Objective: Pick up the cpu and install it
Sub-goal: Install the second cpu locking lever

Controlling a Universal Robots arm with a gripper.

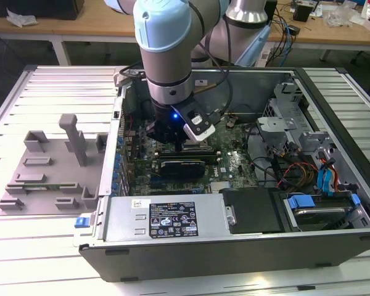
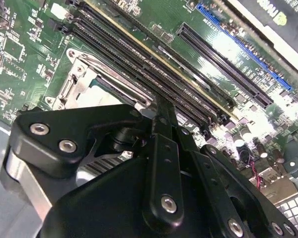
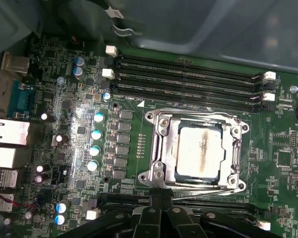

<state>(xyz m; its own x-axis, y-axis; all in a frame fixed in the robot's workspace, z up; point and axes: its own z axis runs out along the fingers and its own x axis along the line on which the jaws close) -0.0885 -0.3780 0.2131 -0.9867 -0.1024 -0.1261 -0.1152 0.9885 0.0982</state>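
The cpu [image 3: 200,151], a square chip with a silvery-white top bearing a brownish smear, lies flat inside the metal-framed socket [image 3: 159,124] on the green motherboard [image 3: 64,64]. In the second wrist view a corner of the cpu [image 2: 100,95] shows beside the black gripper linkage. My gripper [image 3: 159,196] hovers just beside the socket's edge, its two black fingers pressed together with nothing between them. In the exterior view the gripper [image 1: 172,140] reaches down into the open computer case [image 1: 234,246], over the board's middle.
Long black memory slots [image 3: 188,74] run along one side of the socket, and more slots [image 2: 228,64] cross the second wrist view. A dark card [image 1: 182,165], drive bays [image 1: 320,203] and cables [image 1: 277,166] crowd the case. A grey fixture [image 1: 49,166] sits at the exterior view's left.
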